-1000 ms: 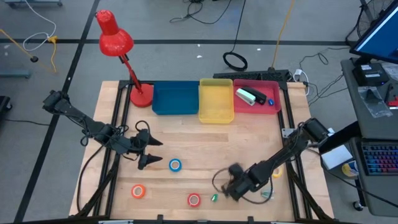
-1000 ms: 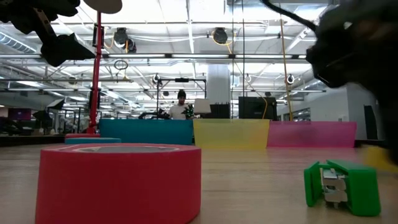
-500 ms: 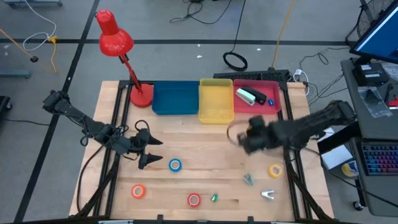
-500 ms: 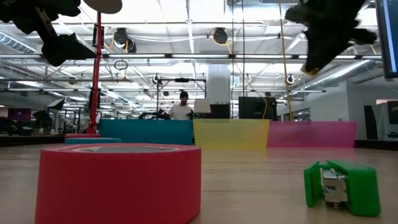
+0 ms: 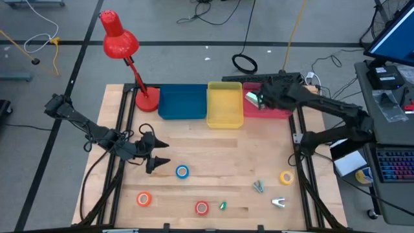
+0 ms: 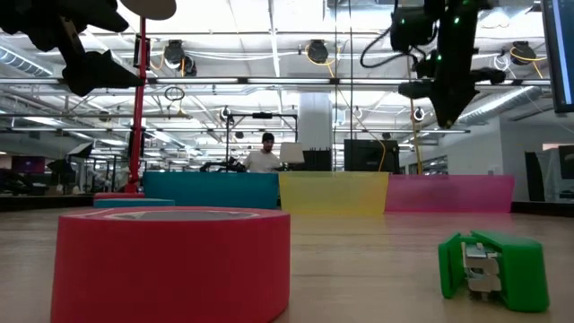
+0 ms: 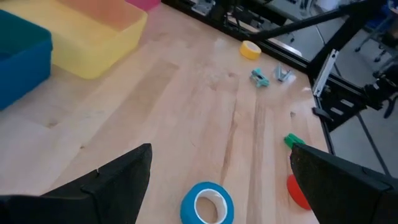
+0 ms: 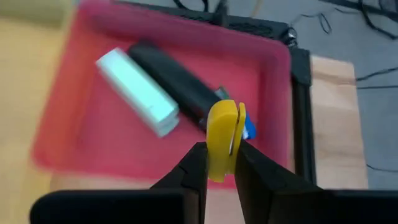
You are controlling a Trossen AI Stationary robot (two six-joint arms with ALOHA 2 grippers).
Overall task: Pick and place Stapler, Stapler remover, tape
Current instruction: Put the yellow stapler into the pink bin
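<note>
My right gripper point(image 8: 221, 149) hangs above the red bin point(image 5: 284, 111) at the table's far right, shut on a small yellow stapler remover point(image 8: 224, 134). In the bin lie a pale stapler point(image 8: 137, 93) and a black stapler point(image 8: 177, 84). Tape rolls lie flat on the table: blue point(image 5: 182, 171), orange point(image 5: 143, 199), red point(image 5: 202, 207) and yellow point(image 5: 286, 177). My left gripper point(image 5: 167, 155) stands open above the table's left half, just left of the blue tape point(image 7: 207, 202). My right gripper pinches the yellow stapler remover's two flat sides point(image 8: 216, 163) between its two fingers. The fingers slant down from above. The remover's rounded end point(image 8: 222, 115) sticks out past the fingertips, and the piece is lifted clear above the red bin.
A yellow bin point(image 5: 224, 103) and a blue bin point(image 5: 182, 102) stand left of the red one, with a red desk lamp point(image 5: 119, 40) at the far left. Small clips, teal point(image 5: 259, 186), silver point(image 5: 278, 202) and green point(image 5: 222, 206), lie near the front edge.
My right gripper has risen from the table's near right part and swung fast toward the far edge, tipping and turning on the way. It now hangs over the red bin with the yellow stapler remover between its fingers.
</note>
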